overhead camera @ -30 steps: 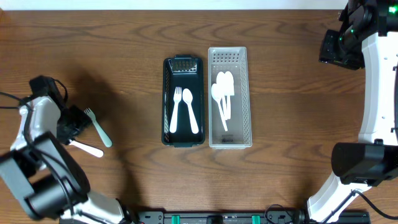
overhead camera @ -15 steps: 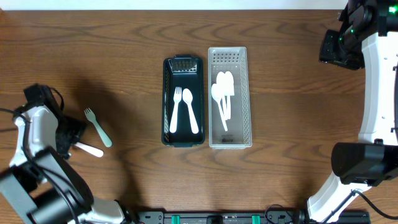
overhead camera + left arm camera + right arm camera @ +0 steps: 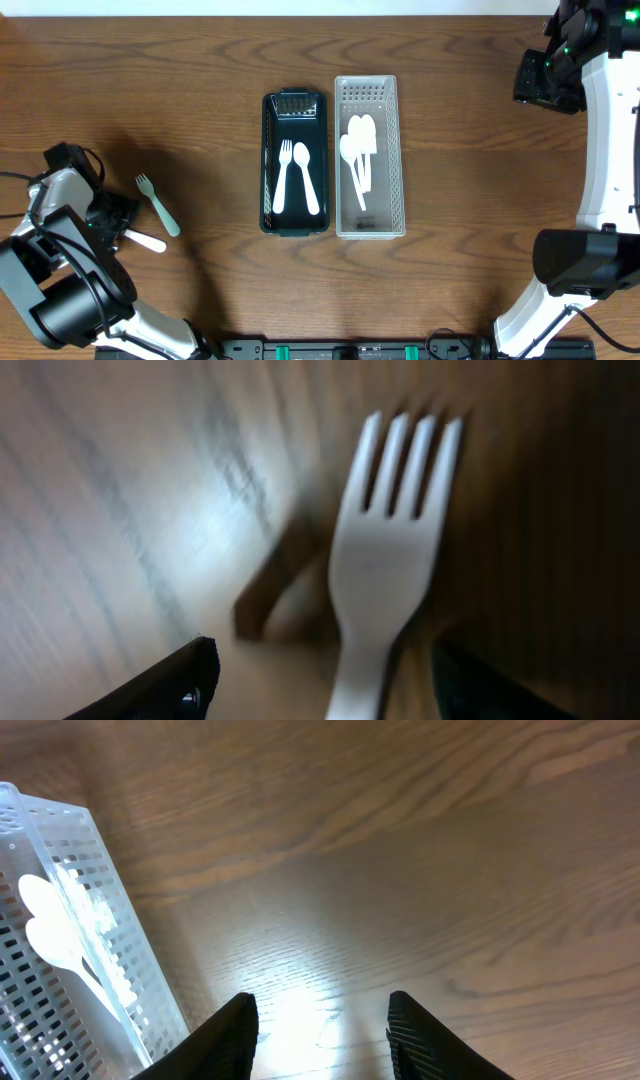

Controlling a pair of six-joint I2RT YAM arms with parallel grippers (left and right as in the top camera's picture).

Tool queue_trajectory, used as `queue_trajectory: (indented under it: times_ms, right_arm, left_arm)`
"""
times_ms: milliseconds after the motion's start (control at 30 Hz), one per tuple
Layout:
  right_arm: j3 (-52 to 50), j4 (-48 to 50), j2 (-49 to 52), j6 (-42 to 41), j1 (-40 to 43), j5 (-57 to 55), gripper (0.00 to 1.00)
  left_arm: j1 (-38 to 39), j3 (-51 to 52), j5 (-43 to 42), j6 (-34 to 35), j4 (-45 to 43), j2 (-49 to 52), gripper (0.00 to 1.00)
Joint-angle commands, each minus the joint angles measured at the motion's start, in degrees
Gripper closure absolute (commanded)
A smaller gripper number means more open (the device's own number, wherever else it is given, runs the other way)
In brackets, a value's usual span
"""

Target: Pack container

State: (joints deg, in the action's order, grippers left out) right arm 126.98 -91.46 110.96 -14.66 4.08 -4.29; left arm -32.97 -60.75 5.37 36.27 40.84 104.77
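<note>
Here, spread wide at the left end effector (image 3: 320,660), straddling a blurred fork (image 3: 390,560) on the counter (image 3: 120,510) without pinching it; likewise spread at the right end effector (image 3: 320,1035), holding nothing.

"What sits by the left gripper (image 3: 112,214)?"

"A loose fork (image 3: 157,203) just beside it, and another utensil (image 3: 143,239) close by. Well beyond those is the tray (image 3: 266,170), with a second fork (image 3: 283,175) and a spoon (image 3: 307,178) side by side in it."

"And the right gripper (image 3: 545,82)?"

"The basket (image 3: 388,190) holding spoons (image 3: 358,150) lies well off to its left, right beside the tray."
</note>
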Motion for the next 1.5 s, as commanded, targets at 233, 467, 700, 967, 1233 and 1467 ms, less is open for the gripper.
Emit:
queue_trajectory:
  times_ms: [233, 467, 700, 967, 1233, 1467]
  right_arm:
    - [-0.02, 0.04, -0.07, -0.33, 0.09, 0.22, 0.55]
    - [-0.02, 0.13, -0.07, -0.33, 0.09, 0.22, 0.55]
    - [-0.02, 0.24, -0.07, -0.31, 0.09, 0.2, 0.55]
    - [-0.02, 0.55, -0.07, -0.31, 0.09, 0.2, 0.55]
    - [-0.02, 0.61, -0.07, -0.33, 0.09, 0.2, 0.55]
    - [-0.02, 0.59, -0.07, -0.33, 0.09, 0.2, 0.55]
  left_arm:
    - [-0.22, 0.74, -2.84, -0.44, -3.1, 8.11, 0.41]
    - [-0.22, 0.76, -3.5, -0.46, -3.61, 11.1, 0.41]
    - [-0.15, 0.76, -5.2, -1.25, -1.81, 11.19, 0.41]
    - [-0.04, 1.49, -5.42, -1.14, -0.61, 11.17, 0.41]
    - [2.03, 4.52, -6.43, -1.66, -1.29, 11.17, 0.4]
    - [4.37, 5.57, -6.43, -1.42, -1.07, 10.1, 0.41]
